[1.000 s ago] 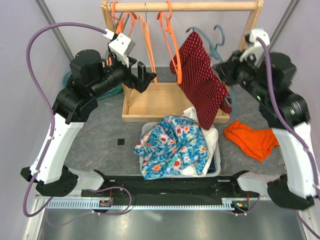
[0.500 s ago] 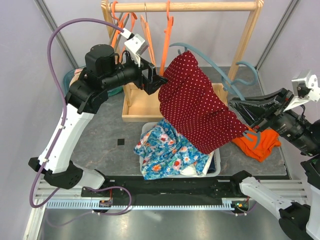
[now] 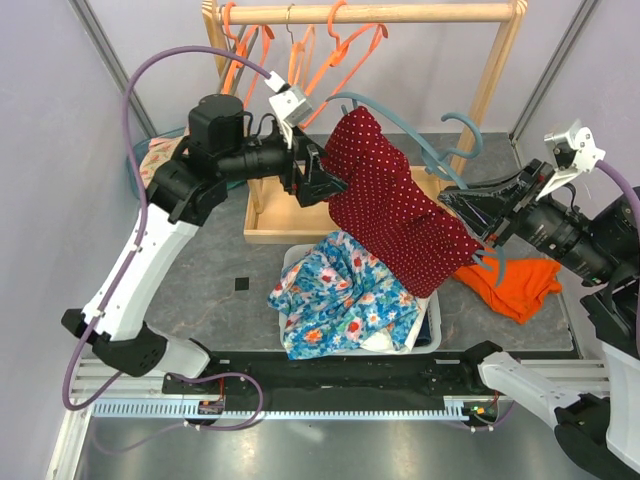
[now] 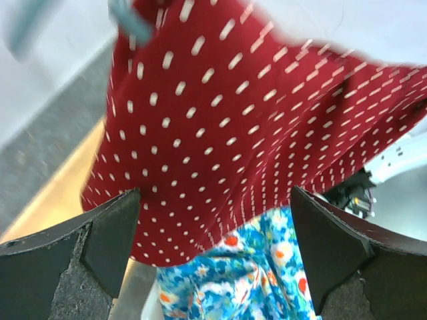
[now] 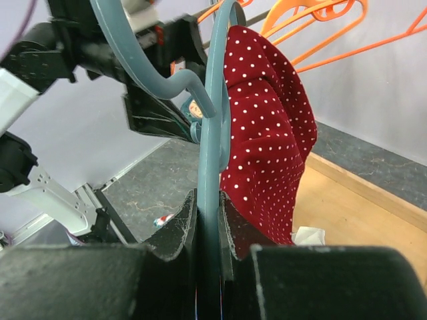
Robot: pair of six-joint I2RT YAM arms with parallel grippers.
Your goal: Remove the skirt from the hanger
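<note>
Skirt [image 3: 395,205]: one, red with white dots, draped on a grey-blue hanger [image 5: 212,120], held up off the table above the wooden tray [image 3: 290,215] and the bin [image 3: 432,325].
Long axis: I see it slant from the rail [image 3: 400,13] at upper left down towards the right arm.
Right gripper [image 3: 478,215]: clamped on the hanger.
Left gripper [image 3: 318,178]: spread wide just beside the skirt's left edge, gripping nothing.
Orange hangers [image 3: 345,55]: about three, overlapping; I can't count them for sure.

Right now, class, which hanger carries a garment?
The grey-blue hanger clamped in the right hand, draped with the red dotted skirt; the orange hangers are bare.
</note>
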